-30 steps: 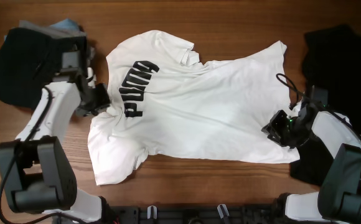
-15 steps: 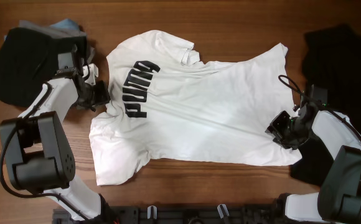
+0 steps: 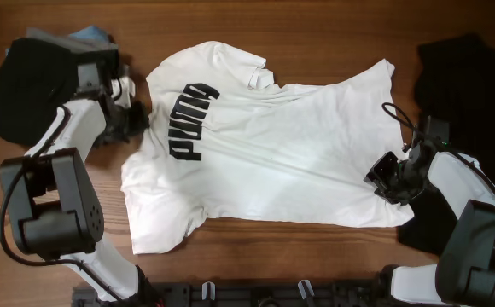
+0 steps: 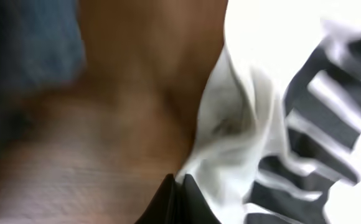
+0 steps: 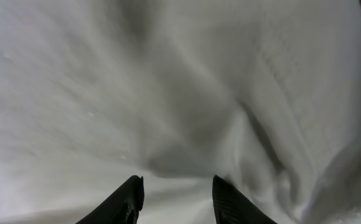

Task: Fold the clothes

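Two arms on this one, and only the left really did anything in the last second. Starting at the near edge of the table (image 3: 316,26): the white T-shirt (image 3: 273,162) lies spread flat across the middle, one sleeve reaching toward the near edge and the hem out to the right.

A bit farther in, the right gripper (image 3: 390,179) sits on the hem end of the shirt, near the right edge. Its fingers (image 5: 131,199) stand apart with white cloth under them, and nothing looks pinched. It's barely budged, just a touch rightward.

Farther in again, the left gripper (image 3: 135,121) has slid along the shirt's left side toward the far edge and snapped closed beside the PUMA lettering (image 3: 192,124). The wrist view is blurry, but white fabric bunches right up to the closed tips, so it looks like it's got the shirt's edge.

Going by that, the grab for the first fold is on at the left, with the right not committed yet. Nothing's folded so far.

At the far-left corner sits a dark pile (image 3: 26,85), and the black garment (image 3: 469,77) lies along the right edge.
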